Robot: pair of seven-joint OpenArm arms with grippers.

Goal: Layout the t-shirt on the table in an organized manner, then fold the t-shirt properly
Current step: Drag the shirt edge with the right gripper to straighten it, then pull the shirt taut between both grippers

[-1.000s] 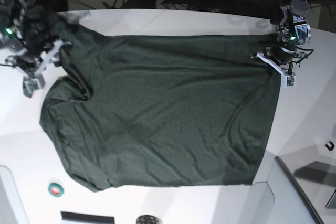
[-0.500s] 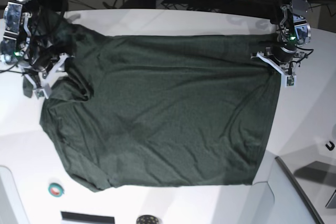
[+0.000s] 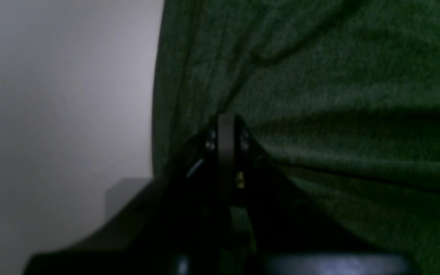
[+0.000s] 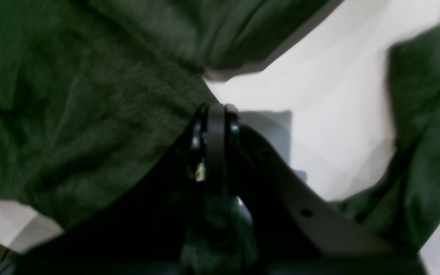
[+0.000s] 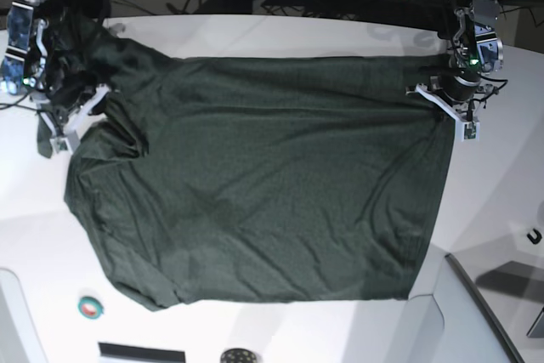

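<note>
- The t-shirt [image 5: 263, 176] is shown spread nearly flat over the middle of the white surface [image 5: 280, 36], with one side bunched and rumpled at the base view's left.
- The left gripper [image 5: 450, 108] is seen pressed together on the t-shirt's hem corner at the base view's right; in the left wrist view the cloth is pinched between the closed jaws.
- The right gripper [image 5: 72, 121] is likewise closed, and cloth of the bunched side is pinched in it, as the right wrist view shows.
- The step in hand is judged to be the flattening of that bunched side: the cloth is best drawn outward, away from the t-shirt's centre, while the opposite corner is held fixed, so that tension is kept even and no new folds are raised.
- Bare surface is left on every side of the t-shirt; the least room is judged to lie beyond its bunched side, where the surface's curved edge is near.
</note>
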